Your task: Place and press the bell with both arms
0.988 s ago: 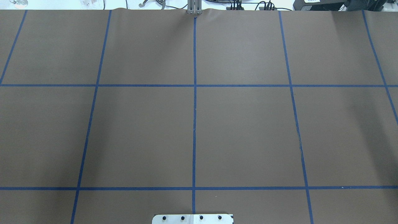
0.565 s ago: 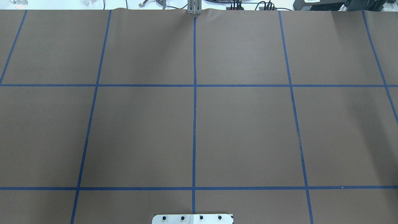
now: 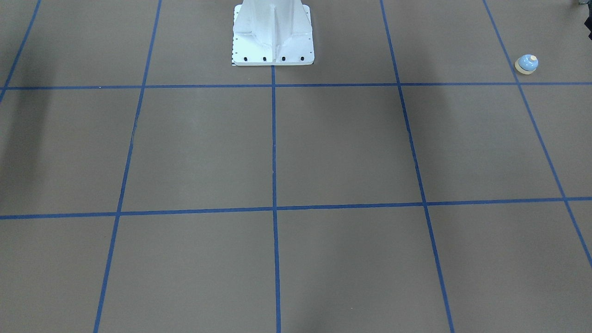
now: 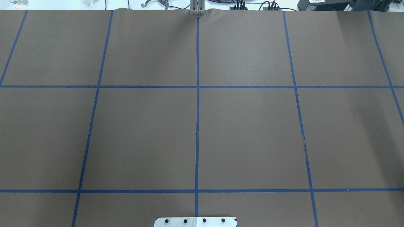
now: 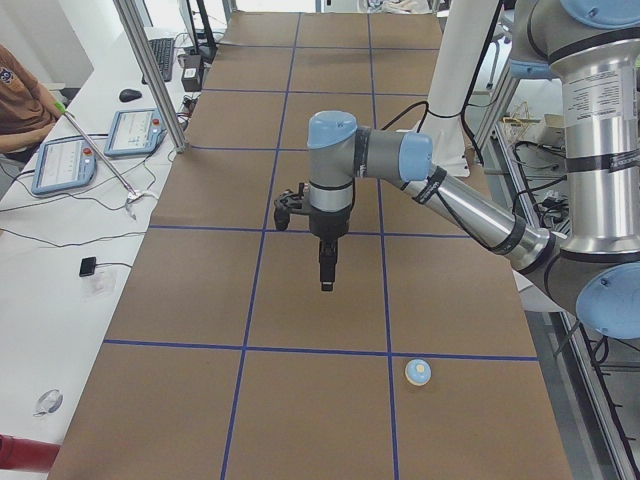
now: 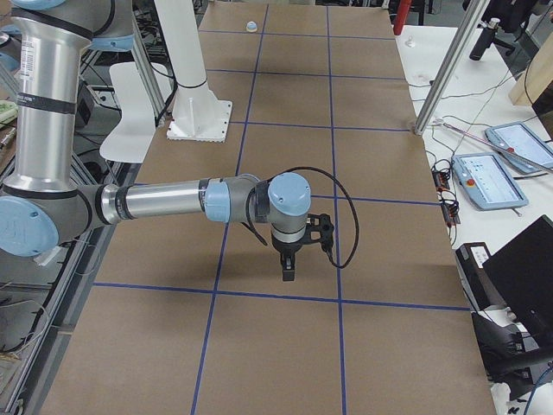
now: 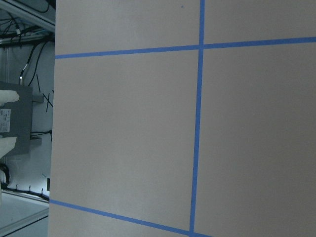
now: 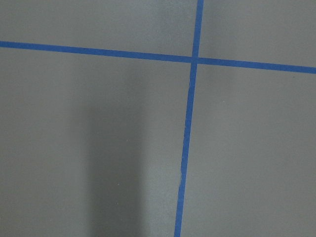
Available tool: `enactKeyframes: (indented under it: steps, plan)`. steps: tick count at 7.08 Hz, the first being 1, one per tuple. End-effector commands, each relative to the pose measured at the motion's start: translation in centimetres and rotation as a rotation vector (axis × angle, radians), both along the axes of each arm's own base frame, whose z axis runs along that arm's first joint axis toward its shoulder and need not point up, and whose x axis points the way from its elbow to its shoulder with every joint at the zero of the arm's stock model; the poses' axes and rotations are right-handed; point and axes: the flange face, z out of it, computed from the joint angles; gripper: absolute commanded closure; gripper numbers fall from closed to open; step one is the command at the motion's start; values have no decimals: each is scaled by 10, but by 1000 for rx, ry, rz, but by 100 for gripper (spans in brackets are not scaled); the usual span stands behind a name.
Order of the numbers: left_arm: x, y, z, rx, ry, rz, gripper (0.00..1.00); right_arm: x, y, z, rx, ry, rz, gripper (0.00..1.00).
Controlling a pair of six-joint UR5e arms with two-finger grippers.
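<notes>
The light-blue bell [image 3: 527, 64] with its cream button stands upright on the brown paper near the table's end on my left side. It also shows in the exterior left view [image 5: 418, 372] and, tiny and far away, in the exterior right view [image 6: 251, 27]. My left gripper [image 5: 326, 284] points down at a slant above the table, well away from the bell. My right gripper [image 6: 288, 275] also points down above the paper, far from the bell. Both show only in the side views, so I cannot tell whether they are open or shut. The wrist views show only paper, blue tape and, in the left one, cables and a grey box beside the table.
The white pedestal [image 3: 273, 32] stands bolted at the robot's edge of the table. Aluminium posts [image 5: 150, 70] [image 6: 449, 69] rise along the far edge. A side bench holds tablets [image 5: 70, 160] and cables, and a person [image 5: 20, 100] sits there.
</notes>
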Motion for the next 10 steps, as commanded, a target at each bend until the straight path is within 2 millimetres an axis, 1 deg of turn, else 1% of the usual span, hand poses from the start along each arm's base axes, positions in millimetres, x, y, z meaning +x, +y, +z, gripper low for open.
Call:
enactKeyframes:
  steps: [1,2,3,4,5,6,7,8,9,10]
  plan:
    - [31,20,-8,-95,-40,-169,0,0,0,-4,8,1,0,0]
    - [58,22,-8,-144,-77,-257,0,0,0,-3,6,1,0,0]
    - [96,27,-6,-180,-132,-333,0,0,0,-4,8,1,0,0]
    - [128,36,-3,-207,-177,-406,0,0,1,-5,9,1,0,0]
    - [155,56,10,-253,-241,-477,0,0,1,-4,9,2,-1,0]
    - [181,74,22,-266,-315,-585,0,0,0,-5,12,4,-1,0]
    - [196,94,42,-305,-393,-687,0,1,0,-5,12,8,-1,0]
    - [205,110,64,-327,-469,-776,0,0,-2,-7,18,5,-1,0]
    - [221,121,89,-312,-541,-889,0,0,-3,-10,24,4,-1,0]
    - [232,129,113,-300,-599,-973,0,0,-5,-14,32,4,-1,0]
